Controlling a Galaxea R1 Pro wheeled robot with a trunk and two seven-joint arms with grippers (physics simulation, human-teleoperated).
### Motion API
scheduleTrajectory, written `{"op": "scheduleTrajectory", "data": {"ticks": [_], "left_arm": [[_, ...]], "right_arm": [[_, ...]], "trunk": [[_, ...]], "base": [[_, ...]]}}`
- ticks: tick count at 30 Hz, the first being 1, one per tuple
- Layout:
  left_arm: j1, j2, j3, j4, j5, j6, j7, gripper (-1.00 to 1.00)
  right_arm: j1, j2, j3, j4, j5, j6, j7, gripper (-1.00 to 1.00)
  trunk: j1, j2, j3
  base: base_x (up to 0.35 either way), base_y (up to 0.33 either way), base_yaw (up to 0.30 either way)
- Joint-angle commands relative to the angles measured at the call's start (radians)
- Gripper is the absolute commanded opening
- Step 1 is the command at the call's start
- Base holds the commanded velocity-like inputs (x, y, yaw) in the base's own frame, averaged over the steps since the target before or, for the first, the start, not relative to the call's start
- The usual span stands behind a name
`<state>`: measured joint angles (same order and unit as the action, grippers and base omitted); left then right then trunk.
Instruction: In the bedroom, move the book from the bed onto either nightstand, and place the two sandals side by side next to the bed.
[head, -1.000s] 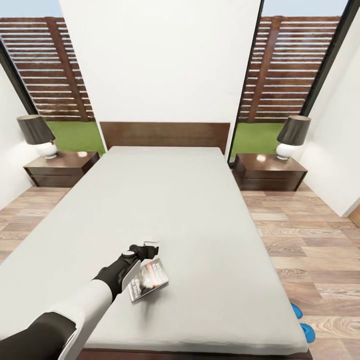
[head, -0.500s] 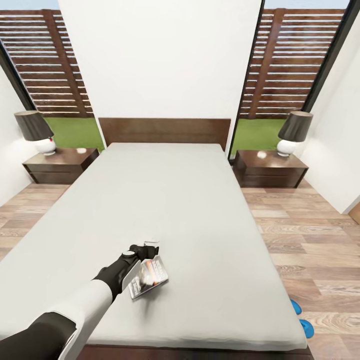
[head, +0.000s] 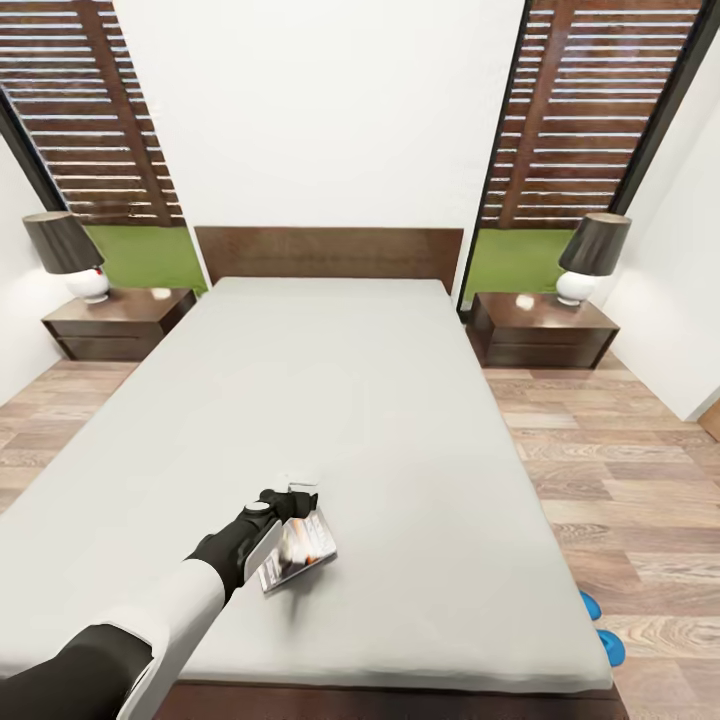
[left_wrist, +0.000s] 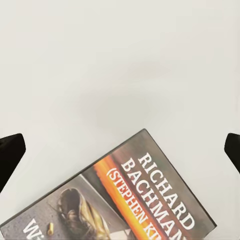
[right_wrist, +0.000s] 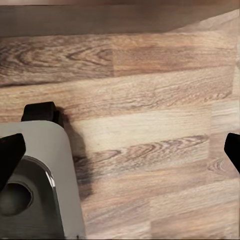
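The book lies near the foot of the pale grey bed, dark cover up with orange and white lettering. My left gripper hovers at the book's far edge. It is open, its dark fingertips spread wide on both sides with nothing between them. Two blue sandals lie on the floor by the bed's right front corner, partly hidden by the mattress. One nightstand stands left of the headboard, another nightstand to the right. My right gripper is open, low over the wood floor.
Each nightstand carries a lamp with a dark shade. Wood-plank floor runs along both sides of the bed. White walls close in at the far left and right. The grey robot base sits beside my right gripper.
The whole head view has shifted, so the headboard and nightstands sit higher in the picture. My left arm and the book hold the same places.
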<state>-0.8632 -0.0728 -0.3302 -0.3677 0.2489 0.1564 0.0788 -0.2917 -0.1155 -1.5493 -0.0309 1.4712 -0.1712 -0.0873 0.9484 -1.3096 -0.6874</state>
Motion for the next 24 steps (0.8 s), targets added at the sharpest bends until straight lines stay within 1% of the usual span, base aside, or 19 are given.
{"op": "scheduleTrajectory", "data": {"ticks": [1, 4, 5, 10, 11, 16, 17, 21, 22, 24], "left_arm": [[0.000, 0.001, -0.009, -0.002, 0.010, 0.005, 0.008, 1.00], [0.000, 0.001, -0.009, -0.002, 0.010, 0.005, 0.007, 1.00], [0.000, 0.001, -0.009, -0.002, 0.010, 0.005, 0.007, 1.00], [0.000, 0.001, -0.009, -0.002, 0.010, 0.005, 0.007, 1.00], [0.000, 0.001, -0.009, -0.002, 0.010, 0.005, 0.007, 1.00], [0.000, 0.001, -0.009, -0.002, 0.010, 0.005, 0.007, 1.00], [0.000, 0.001, -0.009, -0.002, 0.010, 0.005, 0.007, 1.00], [0.000, 0.002, -0.009, -0.002, 0.010, 0.005, 0.007, 1.00], [0.000, 0.002, -0.009, -0.002, 0.010, 0.005, 0.007, 1.00], [0.000, 0.002, -0.009, -0.003, 0.010, 0.005, 0.007, 1.00]], "right_arm": [[0.007, -0.001, -0.008, 0.001, 0.011, -0.002, -0.004, 1.00], [0.039, -0.003, -0.008, 0.001, 0.010, -0.002, -0.002, 1.00], [0.039, -0.003, -0.008, 0.001, 0.010, -0.002, -0.002, 1.00], [0.119, -0.005, -0.009, -0.002, 0.008, -0.003, -0.002, 1.00], [0.119, -0.005, -0.009, -0.002, 0.008, -0.003, -0.002, 1.00], [0.236, -0.006, -0.011, -0.007, 0.004, -0.003, -0.003, 1.00], [0.236, -0.006, -0.011, -0.007, 0.004, -0.003, -0.003, 1.00], [0.352, -0.006, -0.012, -0.010, 0.003, -0.004, -0.003, 1.00], [0.352, -0.006, -0.012, -0.010, 0.003, -0.004, -0.003, 1.00], [0.410, -0.006, -0.011, -0.011, 0.002, -0.005, -0.004, 1.00]], "trunk": [[0.000, 0.000, -0.002], [0.000, 0.000, -0.007], [0.000, 0.000, -0.009], [0.000, 0.000, -0.013], [0.000, 0.000, -0.014], [0.000, 0.000, -0.015], [0.000, 0.000, -0.015], [0.000, 0.000, -0.016], [0.000, 0.000, -0.016], [0.000, 0.000, -0.016]], "base": [[0.000, 0.000, 0.000], [0.000, 0.000, 0.000], [0.000, 0.000, 0.000], [0.000, 0.000, 0.000], [0.000, 0.000, 0.000], [0.000, 0.000, 0.000], [0.000, 0.000, 0.000], [0.000, 0.000, 0.000], [0.000, 0.000, 0.000], [0.000, 0.000, 0.000]]}}
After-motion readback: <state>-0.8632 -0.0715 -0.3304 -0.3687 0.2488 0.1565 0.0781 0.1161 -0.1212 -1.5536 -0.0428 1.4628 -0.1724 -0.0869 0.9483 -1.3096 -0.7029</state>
